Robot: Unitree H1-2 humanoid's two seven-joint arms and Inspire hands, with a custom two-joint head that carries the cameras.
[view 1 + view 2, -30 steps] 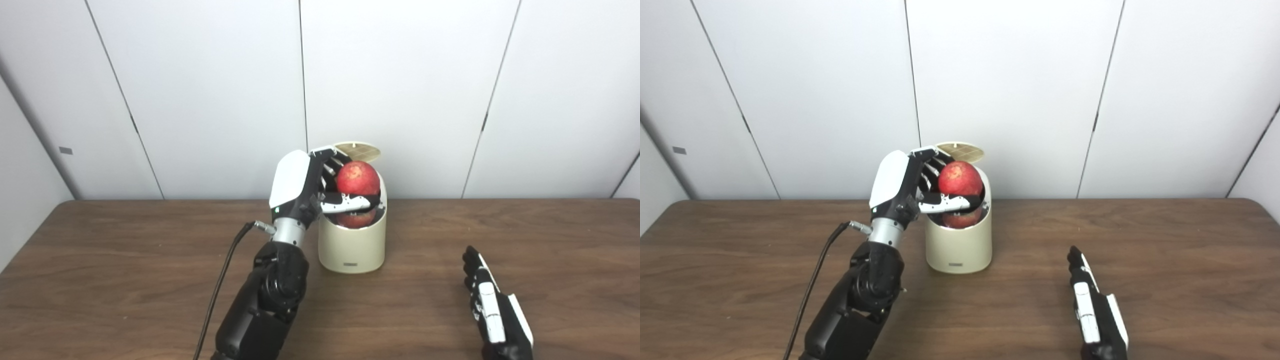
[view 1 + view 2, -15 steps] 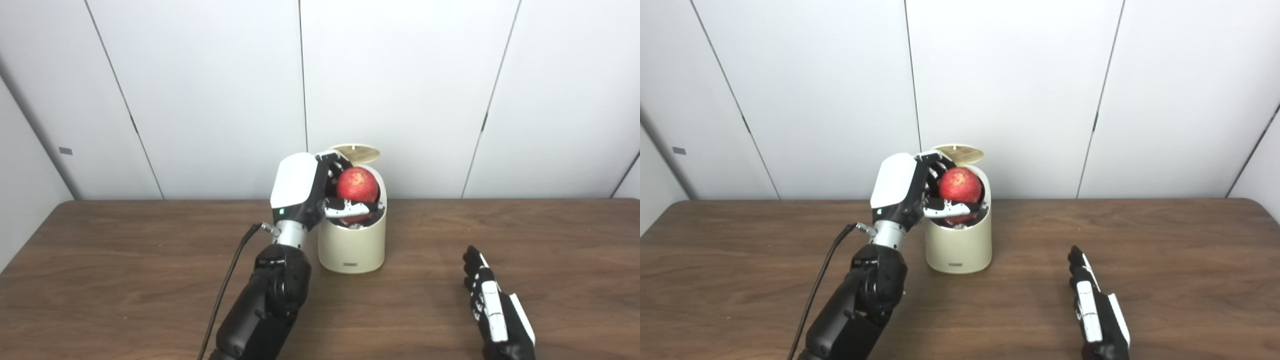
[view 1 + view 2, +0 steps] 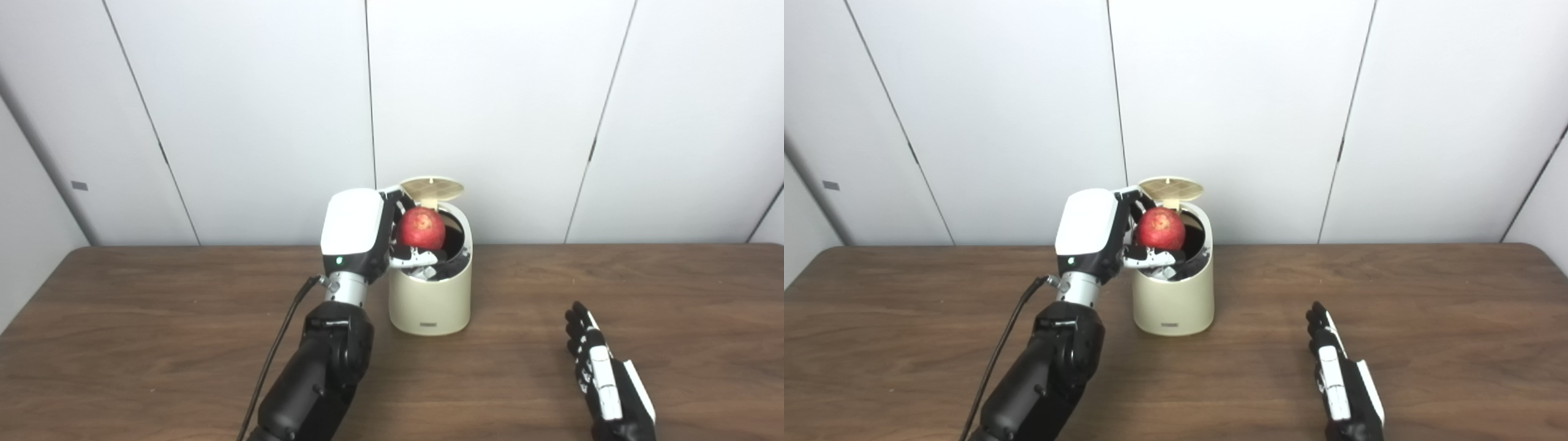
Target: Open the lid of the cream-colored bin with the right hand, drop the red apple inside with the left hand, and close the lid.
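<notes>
The cream-colored bin [image 3: 432, 303] stands on the wooden table near the back wall. Its round lid [image 3: 431, 187] is tipped up at the back, leaving the dark opening exposed. My left hand [image 3: 358, 236] is shut on the red apple [image 3: 420, 228], fingers behind it and thumb under it. The apple hangs over the left part of the opening, just above the rim. My right hand [image 3: 603, 380] lies open near the table's front right, fingers stretched out and holding nothing, well away from the bin.
The brown table [image 3: 153, 318] runs wide on both sides of the bin. White wall panels [image 3: 245, 110] rise straight behind it. A black cable [image 3: 275, 349] trails from my left wrist down toward the front edge.
My left hand has drawn the apple leftward and a little lower, from over the middle of the opening to its left rim. The right hand and the lid stay put.
</notes>
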